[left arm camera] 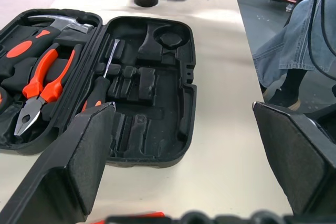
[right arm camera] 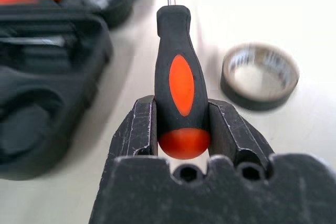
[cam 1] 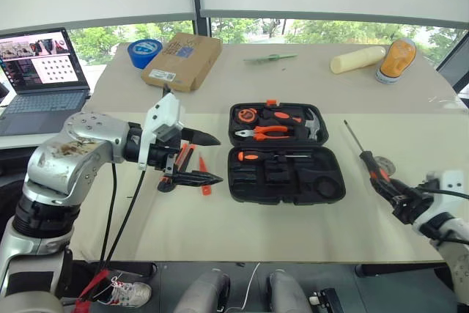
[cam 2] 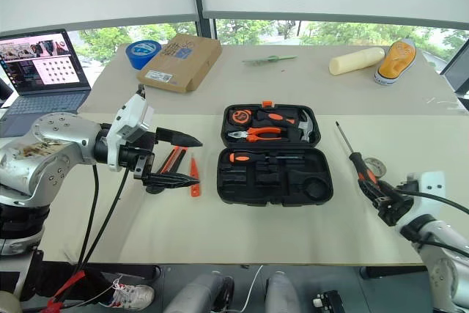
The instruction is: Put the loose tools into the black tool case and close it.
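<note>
Black moulded-plastic clamshell tool case (cam 1: 286,153) lies open mid-table on the beige cloth. R gripper (right arm camera: 182,124) pinches the rubbery black-and-orange screwdriver handle (right arm camera: 181,85) at its butt, steel shaft pointing away, right of the case, next to a small grey tape roll (right arm camera: 260,74). L gripper (cam 1: 204,157), fingers spread wide, hovers left of case, pointing at it, over loose orange tools (cam 2: 183,163).

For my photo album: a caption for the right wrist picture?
Right gripper closed around a black-and-orange screwdriver, tape roll beside it.
</note>
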Available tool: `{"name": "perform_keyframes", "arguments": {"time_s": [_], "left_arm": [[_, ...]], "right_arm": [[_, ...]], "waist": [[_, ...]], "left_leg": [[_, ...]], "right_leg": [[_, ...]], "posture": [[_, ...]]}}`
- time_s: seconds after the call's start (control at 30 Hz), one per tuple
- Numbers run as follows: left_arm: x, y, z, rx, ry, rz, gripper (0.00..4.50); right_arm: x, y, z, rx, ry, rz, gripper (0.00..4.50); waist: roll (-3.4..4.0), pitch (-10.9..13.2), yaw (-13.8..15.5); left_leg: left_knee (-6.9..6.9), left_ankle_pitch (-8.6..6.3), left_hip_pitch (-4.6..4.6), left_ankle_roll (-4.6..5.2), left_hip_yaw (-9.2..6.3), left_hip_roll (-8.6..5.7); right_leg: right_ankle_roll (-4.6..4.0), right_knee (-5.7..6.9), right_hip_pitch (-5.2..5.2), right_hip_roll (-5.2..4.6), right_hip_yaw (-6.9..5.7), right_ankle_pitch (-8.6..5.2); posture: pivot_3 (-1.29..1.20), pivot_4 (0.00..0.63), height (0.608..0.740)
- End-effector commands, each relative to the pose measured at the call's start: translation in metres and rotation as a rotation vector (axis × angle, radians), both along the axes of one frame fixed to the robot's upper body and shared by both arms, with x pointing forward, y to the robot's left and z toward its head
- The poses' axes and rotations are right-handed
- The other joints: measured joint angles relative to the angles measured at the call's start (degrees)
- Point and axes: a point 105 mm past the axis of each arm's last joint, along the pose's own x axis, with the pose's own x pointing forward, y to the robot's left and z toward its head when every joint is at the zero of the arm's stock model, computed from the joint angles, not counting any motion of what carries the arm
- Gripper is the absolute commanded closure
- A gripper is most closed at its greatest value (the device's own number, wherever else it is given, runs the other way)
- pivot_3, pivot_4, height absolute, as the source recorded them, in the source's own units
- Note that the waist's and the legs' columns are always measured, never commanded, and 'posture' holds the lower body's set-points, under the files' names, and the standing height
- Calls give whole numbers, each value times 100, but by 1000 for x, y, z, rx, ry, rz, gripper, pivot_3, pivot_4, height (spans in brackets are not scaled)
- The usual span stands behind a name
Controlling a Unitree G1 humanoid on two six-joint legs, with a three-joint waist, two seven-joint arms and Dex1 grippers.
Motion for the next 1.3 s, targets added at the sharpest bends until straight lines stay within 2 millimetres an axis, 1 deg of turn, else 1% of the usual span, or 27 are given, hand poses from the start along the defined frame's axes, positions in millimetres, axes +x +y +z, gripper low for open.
{"name": "perform_keyframes", "arguments": {"time_s": [0.03,0.1,0.13,0.17,0.2,0.23,0.27,0.33,0.43,0.57,0.67,0.73,0.8,0.9,1.07,1.23,1.3], "left_arm": [[0,-1,8,0,-54,-11,0],[-2,1,6,9,-46,-14,0],[-5,4,2,27,-37,-24,0],[-8,7,-3,48,-29,-39,0],[-10,9,-6,63,-24,-50,0],[-10,10,-8,73,-20,-57,0],[-9,10,-9,73,-20,-55,0],[-7,9,-10,71,-26,-53,0],[-3,4,-6,61,-42,-62,0],[0,1,-3,55,-59,-65,0],[-2,1,-3,59,-68,-67,0],[-1,2,-2,68,-88,-58,0],[-1,3,0,66,-95,-50,0],[-2,3,2,64,-98,-49,0],[3,2,2,74,-144,-33,0],[3,-2,4,64,-152,-38,0],[4,-3,4,63,-152,-39,0]], "right_arm": [[1,-2,41,-38,-87,27,3496],[3,3,53,-70,-98,95,3496],[5,16,61,-138,-106,208,3496],[6,34,67,-196,-111,353,3496],[6,45,71,-235,-110,450,3496],[2,62,74,-258,-98,604,3496],[-2,76,76,-272,-90,737,3496],[0,89,76,-307,-72,889,3496],[23,99,68,-424,-64,1003,3496],[48,98,50,-546,-48,1066,3496],[60,93,42,-594,-43,1088,3496],[62,89,38,-622,-40,1120,3496],[67,86,39,-611,-37,1123,3496],[75,83,37,-641,-36,1129,3496],[83,84,31,-683,-43,1139,3496],[84,88,24,-709,-55,1167,3496],[87,85,17,-723,-34,1147,3496]], "waist": [[0,0,-6],[1,1,-8],[1,1,-7],[1,1,-11],[23,8,-57],[31,9,-84],[30,9,-95],[27,11,-102],[14,16,-119],[10,20,-61],[9,21,-71],[9,21,-72],[10,21,-75],[10,21,-101],[10,21,-139],[10,21,-135],[10,21,-134]], "left_leg": [[-1,-1,0,2,0,-1],[-1,-1,0,4,0,0],[-3,-2,0,5,0,0],[-2,-2,0,6,0,3],[-3,-1,0,7,-1,5],[-6,-1,1,9,7,-5],[-8,-9,1,25,8,-4],[-6,-14,4,33,-2,6],[-2,-14,2,33,-2,6],[5,4,-5,3,-4,1],[3,13,-17,22,-4,-3],[1,12,-21,22,-2,-4],[-1,12,-21,22,-3,-2],[-1,12,-19,20,-2,-1],[-3,11,-13,17,-2,2],[-2,11,-14,17,-3,1],[-1,11,-13,17,-3,1]], "right_leg": [[0,0,-1,1,3,0],[0,0,-1,2,3,0],[-1,0,-2,2,4,0],[-1,0,-2,3,2,0],[-1,-2,-2,5,0,0],[-4,-2,-6,5,15,2],[-4,-2,-7,6,17,2],[-4,-6,-1,12,1,2],[-7,-16,2,11,-4,5],[-8,-22,-6,6,-8,6],[-8,-20,-14,3,-6,6],[-8,-23,-19,3,-6,6],[-8,-23,-22,4,-9,6],[-8,-23,-20,5,-7,6],[-9,-19,-20,9,-7,6],[-9,-16,-21,9,-6,6],[-9,-16,-20,9,-7,6]], "posture": [[0,150,735],[0,150,735],[0,150,735],[0,150,735],[0,150,735],[0,150,735],[0,150,735],[0,150,735],[0,150,735],[0,150,735],[0,150,735],[0,150,735],[0,150,735],[0,150,735],[0,150,735],[0,150,735],[0,150,735]]}}
